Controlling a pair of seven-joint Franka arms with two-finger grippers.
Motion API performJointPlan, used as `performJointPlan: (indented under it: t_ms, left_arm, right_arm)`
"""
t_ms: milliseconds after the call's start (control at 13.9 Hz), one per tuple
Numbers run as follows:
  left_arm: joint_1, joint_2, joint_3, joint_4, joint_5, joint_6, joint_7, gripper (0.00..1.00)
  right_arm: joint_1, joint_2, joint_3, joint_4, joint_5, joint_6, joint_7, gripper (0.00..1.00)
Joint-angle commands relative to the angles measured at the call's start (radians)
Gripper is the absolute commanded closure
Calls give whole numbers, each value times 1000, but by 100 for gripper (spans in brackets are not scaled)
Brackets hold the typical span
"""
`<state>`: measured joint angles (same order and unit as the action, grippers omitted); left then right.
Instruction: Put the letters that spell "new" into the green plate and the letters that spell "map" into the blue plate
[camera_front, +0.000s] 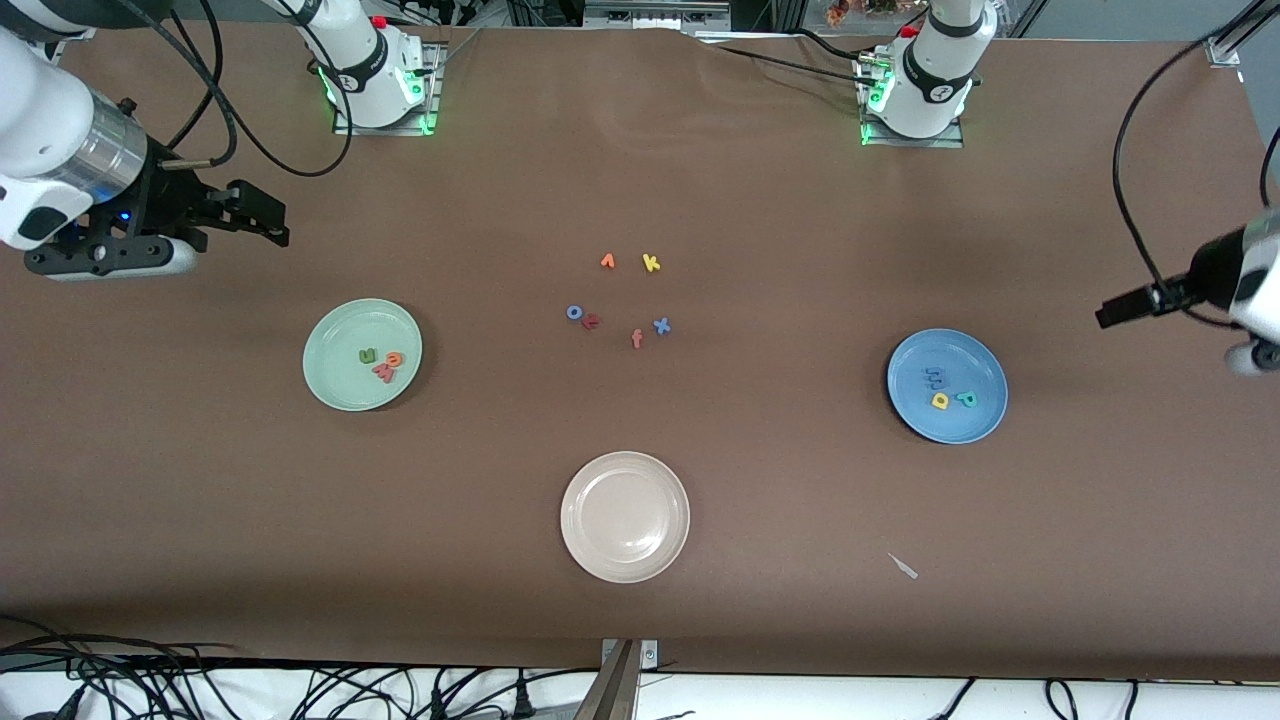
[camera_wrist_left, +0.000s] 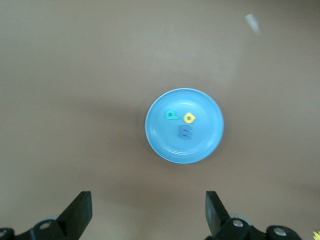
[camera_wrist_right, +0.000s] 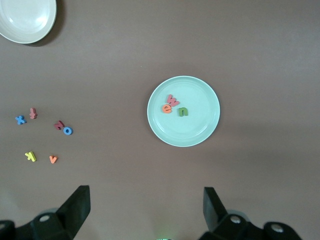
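The green plate (camera_front: 340, 335) lies toward the right arm's end of the table and holds the green n (camera_front: 368, 355), the orange e (camera_front: 396, 359) and the salmon-red w (camera_front: 385, 373). The blue plate (camera_front: 975, 365), toward the left arm's end, holds the blue m (camera_front: 935, 377), the yellow a (camera_front: 940, 401) and the teal p (camera_front: 966, 398). My right gripper (camera_front: 265, 215) hangs open and empty high above the table beside the green plate (camera_wrist_right: 200, 125). My left gripper (camera_front: 1110, 315) hangs open and empty high beside the blue plate (camera_wrist_left: 160, 135).
A cream-white plate (camera_front: 625, 516) lies empty nearest the front camera. Loose letters lie mid-table: an orange v (camera_front: 607, 261), yellow k (camera_front: 651, 263), blue o (camera_front: 574, 312), a dark red letter (camera_front: 591, 321), salmon f (camera_front: 637, 339) and blue x (camera_front: 661, 325). A pale scrap (camera_front: 903, 566) lies nearer the camera.
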<state>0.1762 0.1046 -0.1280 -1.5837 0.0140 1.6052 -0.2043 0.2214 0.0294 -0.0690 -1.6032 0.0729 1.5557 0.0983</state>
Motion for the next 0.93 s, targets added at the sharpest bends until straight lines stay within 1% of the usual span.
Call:
performJointPlan:
  t_ms: [0, 143, 287, 430, 717, 861]
  left_arm:
    - [-36, -97, 21, -79, -41, -57, 23, 0]
    - [-50, -108, 21, -79, -42, -65, 19, 0]
    - [-53, -135, 22, -84, -49, -70, 25, 0]
    - [-69, -134, 22, -100, -46, -62, 25, 0]
    - [-66, -109, 15, -96, -49, -59, 26, 0]
    - [-66, -94, 15, -91, -51, -36, 25, 0]
  right_arm:
    - [-19, -29, 18, -35, -13, 17, -3, 0]
    - [-19, -31, 15, -35, -15, 17, -5, 0]
    - [-20, -34, 0, -35, -64, 17, -11, 0]
    - [-19, -37, 0, -34, -88, 15, -9, 0]
    - [-19, -60, -23, -21, -84, 4, -15, 0]
    - [-19, -63, -23, -1, -75, 1, -19, 0]
